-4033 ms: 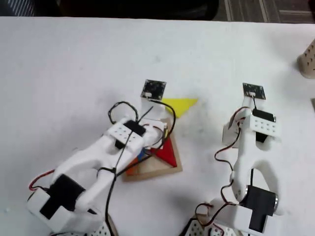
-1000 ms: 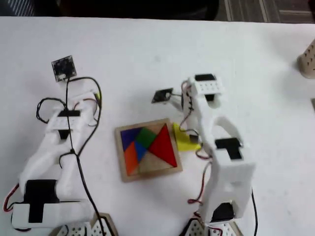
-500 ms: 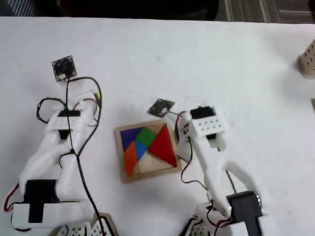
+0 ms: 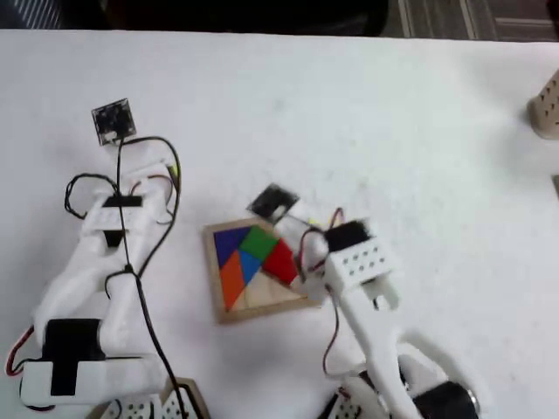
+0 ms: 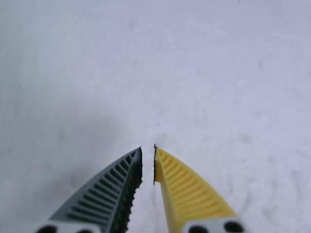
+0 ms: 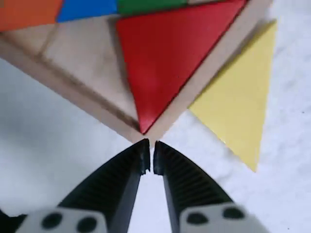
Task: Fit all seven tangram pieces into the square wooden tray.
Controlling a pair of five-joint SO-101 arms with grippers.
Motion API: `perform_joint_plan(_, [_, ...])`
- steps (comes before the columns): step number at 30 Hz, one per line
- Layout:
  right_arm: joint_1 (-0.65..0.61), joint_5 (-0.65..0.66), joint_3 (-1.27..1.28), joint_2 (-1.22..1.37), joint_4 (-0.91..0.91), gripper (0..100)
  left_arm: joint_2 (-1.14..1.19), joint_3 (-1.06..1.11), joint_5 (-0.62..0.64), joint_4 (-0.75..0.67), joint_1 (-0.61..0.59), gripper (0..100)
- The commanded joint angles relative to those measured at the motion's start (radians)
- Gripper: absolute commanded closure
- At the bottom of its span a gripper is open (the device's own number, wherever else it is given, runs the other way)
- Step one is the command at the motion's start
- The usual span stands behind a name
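Observation:
The square wooden tray lies mid-table, holding purple, green, red and orange pieces, with bare wood along its near side. My right arm hangs over the tray's right edge. In the right wrist view my right gripper is shut and empty, its tips just off a tray corner where the red triangle points. The yellow triangle lies flat on the table against the tray's outer rim. My left gripper is shut over bare white table, left of the tray.
The left arm and its cables take up the table's left side. A tan perforated object stands at the right edge. The table's far edge runs along the back, with open white surface before it.
The left arm left the tray and pulled back to the left. The right arm swung over to the tray's right edge. The yellow triangle went from behind the tray to its right rim.

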Motion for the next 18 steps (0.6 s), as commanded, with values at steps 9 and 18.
perform_joint_plan(9, [-0.311, 0.255, 0.233, -0.165, -0.156, 79.8, -0.012, -0.084, -0.006, -0.018, -0.067, 92])
perform_joint_plan(18, [-0.361, 0.255, 0.252, -0.044, -0.351, 77.7, -0.007, -0.104, -0.005, -0.017, -0.108, 92])
